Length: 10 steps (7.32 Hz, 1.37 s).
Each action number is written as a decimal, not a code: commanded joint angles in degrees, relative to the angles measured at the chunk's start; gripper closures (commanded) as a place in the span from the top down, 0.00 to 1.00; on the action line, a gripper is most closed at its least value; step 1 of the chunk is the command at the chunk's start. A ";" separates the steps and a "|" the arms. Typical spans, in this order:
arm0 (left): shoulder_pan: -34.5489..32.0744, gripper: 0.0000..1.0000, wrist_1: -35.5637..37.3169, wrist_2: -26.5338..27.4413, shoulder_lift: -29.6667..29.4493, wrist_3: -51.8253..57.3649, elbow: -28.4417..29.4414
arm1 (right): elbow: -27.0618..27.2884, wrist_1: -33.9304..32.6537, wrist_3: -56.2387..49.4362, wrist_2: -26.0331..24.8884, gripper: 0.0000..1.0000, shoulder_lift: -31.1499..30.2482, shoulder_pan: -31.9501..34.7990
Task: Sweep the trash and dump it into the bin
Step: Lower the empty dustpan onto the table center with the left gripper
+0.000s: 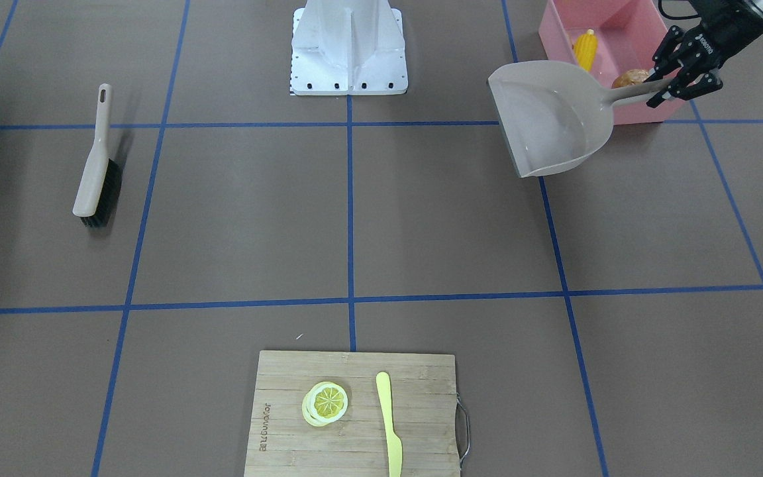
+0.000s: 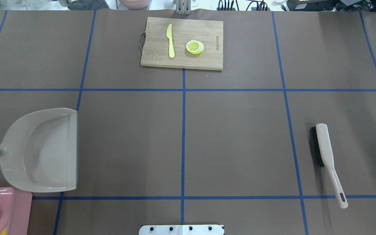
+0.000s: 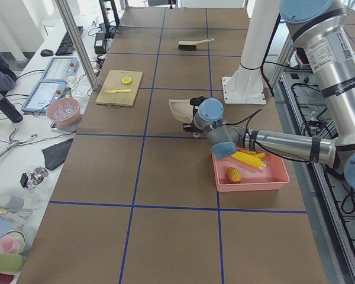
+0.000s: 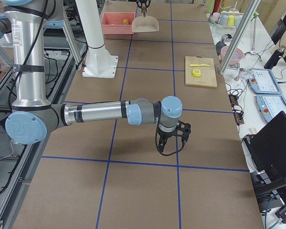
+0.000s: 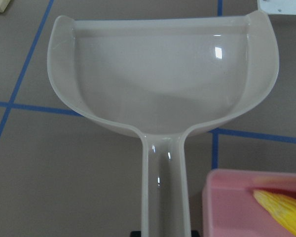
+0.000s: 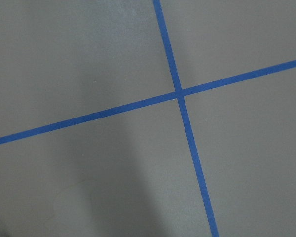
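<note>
The dustpan (image 1: pixel 547 119) is clamped by the left gripper (image 1: pixel 663 88) beside the bin (image 1: pixel 640 114) (corn (image 1: pixel 585 48) inside) at the tabletop's corner. For the right gripper (image 4: pixel 170 145), the jaws are open.

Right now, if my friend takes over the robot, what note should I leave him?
Left claw: shut on the dustpan handle; the pan is empty, by the bin.
Right claw: hangs above the table; open.
Done: corn and potato lie in the bin; the ginger I cannot pick out.
The brush lies on the table.
Left: check for the ginger, then probably set the dustpan down.
</note>
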 commanded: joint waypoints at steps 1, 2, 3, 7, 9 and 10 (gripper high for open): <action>2.49 0.20 2.86 2.40 -14.75 0.15 7.44 | -0.50 0.69 -0.29 -1.15 1.00 0.09 -0.17; 2.50 0.20 3.58 2.41 -20.11 0.67 11.92 | -1.46 2.26 -0.29 -1.16 1.00 0.01 -0.18; 2.59 0.20 5.06 2.41 -24.26 1.29 15.27 | -3.12 5.50 -0.37 -1.24 1.00 0.01 -0.18; 6.98 0.20 12.36 4.16 -35.01 1.91 24.62 | -3.58 8.08 -5.87 -1.60 1.00 -0.61 -0.18; 7.95 0.20 13.77 4.08 -35.28 2.00 24.36 | -2.88 7.38 -7.49 -1.68 1.00 -0.61 -0.26; 8.65 0.20 13.87 4.08 -35.37 3.48 23.92 | -2.44 7.29 -7.49 -1.68 1.00 -0.70 -0.61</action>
